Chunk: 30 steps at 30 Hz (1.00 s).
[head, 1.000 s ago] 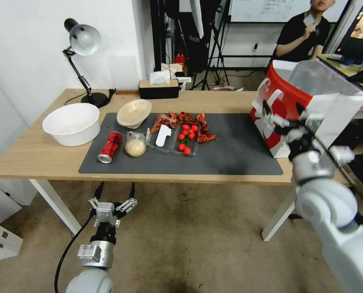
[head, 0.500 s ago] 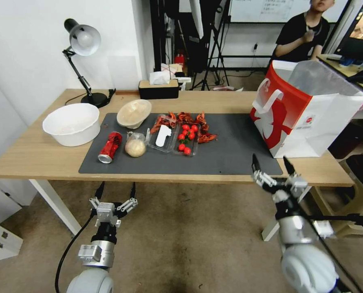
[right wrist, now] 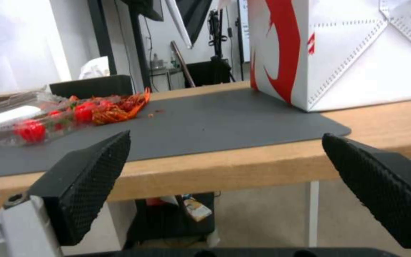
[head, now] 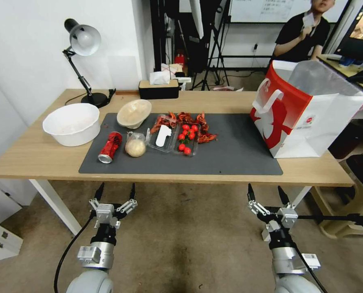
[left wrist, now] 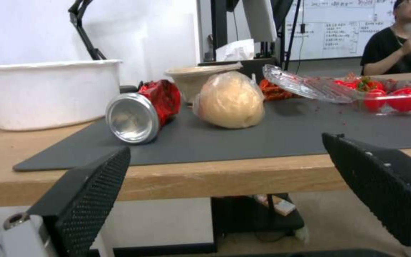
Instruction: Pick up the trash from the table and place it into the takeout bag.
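Head view: from above, facing forward and down over the whole table. Left wrist view: low, just before the table's near edge, facing level across the crushed red can. Right wrist view: equally low, facing the takeout bag. Both wrist views share the tomato tray.

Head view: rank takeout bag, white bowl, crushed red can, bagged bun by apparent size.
1. Takeout bag, clearly largest.
2. White bowl.
3. Crushed red can and bagged bun: look about alike, the can longer, the bun rounder; not ranked.
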### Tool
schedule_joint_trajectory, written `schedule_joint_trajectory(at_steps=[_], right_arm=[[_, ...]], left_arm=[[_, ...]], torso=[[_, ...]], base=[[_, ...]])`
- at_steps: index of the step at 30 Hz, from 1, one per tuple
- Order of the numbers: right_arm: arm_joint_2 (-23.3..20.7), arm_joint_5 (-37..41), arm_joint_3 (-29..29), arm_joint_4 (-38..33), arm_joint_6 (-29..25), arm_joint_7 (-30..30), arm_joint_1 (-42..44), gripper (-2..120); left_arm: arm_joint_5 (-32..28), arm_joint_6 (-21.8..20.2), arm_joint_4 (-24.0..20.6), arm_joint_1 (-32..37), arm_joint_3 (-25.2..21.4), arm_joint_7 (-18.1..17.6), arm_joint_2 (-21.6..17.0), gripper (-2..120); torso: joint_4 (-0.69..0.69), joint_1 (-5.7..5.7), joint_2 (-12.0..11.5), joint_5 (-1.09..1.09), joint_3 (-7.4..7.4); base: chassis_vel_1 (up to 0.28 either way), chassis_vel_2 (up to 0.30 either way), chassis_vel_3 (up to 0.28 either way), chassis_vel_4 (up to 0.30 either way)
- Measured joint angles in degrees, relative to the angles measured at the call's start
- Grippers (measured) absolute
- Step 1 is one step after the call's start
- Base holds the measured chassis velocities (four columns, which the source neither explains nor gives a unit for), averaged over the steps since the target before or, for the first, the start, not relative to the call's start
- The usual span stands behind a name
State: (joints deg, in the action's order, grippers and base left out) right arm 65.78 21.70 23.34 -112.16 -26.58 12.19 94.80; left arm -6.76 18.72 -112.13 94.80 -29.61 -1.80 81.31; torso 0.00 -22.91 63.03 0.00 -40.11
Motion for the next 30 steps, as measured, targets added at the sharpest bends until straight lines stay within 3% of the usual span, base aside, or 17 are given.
schedule_joint_trajectory(at_steps=[28,30], right_arm=[[0.8,-0.8,-1.4,3.3,-1.6,-0.8,-0.7,100],[0.8,-0.8,-1.5,3.3,-1.6,-1.1,-0.7,100]], left_arm=[[0.2,0.2,0.7,-0.2,0.1,0.1,1.1,100],[-0.7,0.1,0.8,-1.6,0.0,-1.2,0.2,100]], torso=[[0.00,-0.01,0.0,0.00,0.00],[0.00,-0.01,0.0,-0.01,0.00]], base=[[0.000,0.000,0.000,0.000],[0.000,0.000,0.000,0.000]])
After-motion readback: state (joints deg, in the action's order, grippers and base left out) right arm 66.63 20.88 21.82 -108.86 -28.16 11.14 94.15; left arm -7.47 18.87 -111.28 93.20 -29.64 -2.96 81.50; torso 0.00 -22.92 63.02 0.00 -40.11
